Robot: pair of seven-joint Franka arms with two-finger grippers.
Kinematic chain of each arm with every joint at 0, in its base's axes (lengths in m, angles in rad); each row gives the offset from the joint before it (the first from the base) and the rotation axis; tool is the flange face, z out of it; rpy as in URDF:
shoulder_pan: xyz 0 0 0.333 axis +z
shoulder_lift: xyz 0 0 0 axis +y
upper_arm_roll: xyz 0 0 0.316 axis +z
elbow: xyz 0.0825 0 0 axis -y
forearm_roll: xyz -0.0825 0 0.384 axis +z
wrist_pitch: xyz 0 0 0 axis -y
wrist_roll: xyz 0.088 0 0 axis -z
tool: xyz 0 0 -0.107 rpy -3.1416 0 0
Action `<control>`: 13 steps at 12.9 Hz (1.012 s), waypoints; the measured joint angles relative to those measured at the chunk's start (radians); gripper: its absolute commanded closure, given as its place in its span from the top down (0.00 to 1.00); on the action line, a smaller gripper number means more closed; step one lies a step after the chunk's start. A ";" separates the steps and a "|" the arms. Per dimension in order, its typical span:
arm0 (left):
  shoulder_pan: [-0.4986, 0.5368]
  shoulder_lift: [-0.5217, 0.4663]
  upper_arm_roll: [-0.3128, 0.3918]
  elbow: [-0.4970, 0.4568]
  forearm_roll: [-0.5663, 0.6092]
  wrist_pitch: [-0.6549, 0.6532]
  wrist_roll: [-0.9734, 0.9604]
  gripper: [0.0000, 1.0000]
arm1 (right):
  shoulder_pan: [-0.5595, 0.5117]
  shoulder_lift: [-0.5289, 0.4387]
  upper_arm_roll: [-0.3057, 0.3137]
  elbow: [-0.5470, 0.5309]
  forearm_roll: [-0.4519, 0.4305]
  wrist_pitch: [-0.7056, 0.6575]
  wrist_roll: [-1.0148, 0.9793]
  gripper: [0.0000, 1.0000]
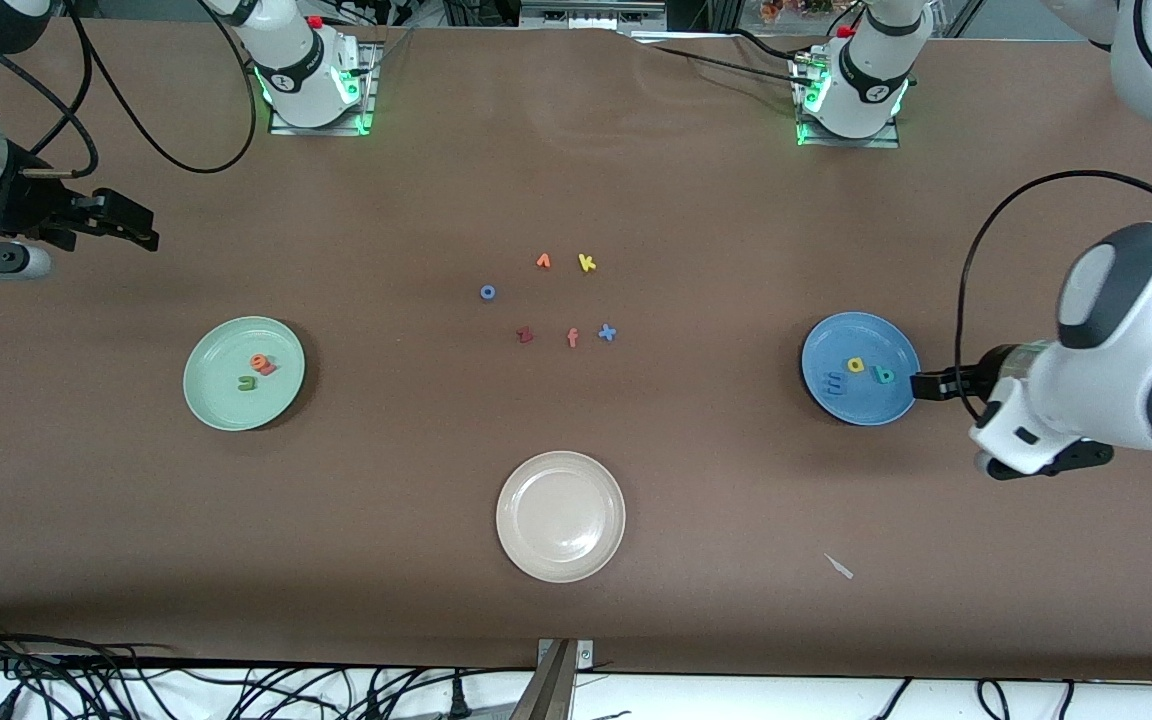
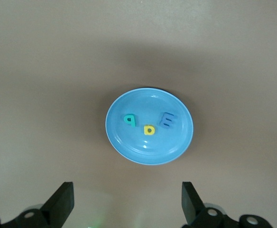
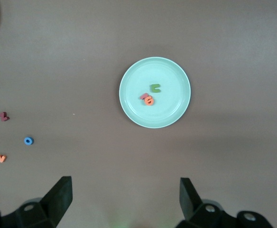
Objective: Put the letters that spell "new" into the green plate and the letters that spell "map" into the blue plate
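**Both words plated, my fingers empty**

My left gripper [image 2: 126, 202] hangs just off the blue plate [image 1: 861, 405] rim at the left arm's end of the table [image 1: 636, 180], fingers spread, holding nothing. My right gripper [image 3: 124, 202] is up over the right arm's end, fingers spread too, empty.

Blue m [image 2: 167, 120], yellow a [image 2: 149, 129] and teal p [image 2: 130, 119] lie in the blue plate. Green n [image 3: 155, 88], orange e [image 3: 149, 100] and salmon w [image 3: 143, 96] sit in the green plate [image 3: 171, 111], so sorting looks done.

Right wrist view shows the w tucked against the e, which the front view blurs. Only the front view shows the whole cream plate [image 1: 560, 560] and the leftover f [image 1: 572, 338] and x [image 1: 607, 333].
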 measured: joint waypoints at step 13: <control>-0.254 -0.411 0.532 -0.384 -0.366 0.398 0.288 1.00 | 0.001 0.000 0.001 0.000 0.000 0.008 0.001 1.00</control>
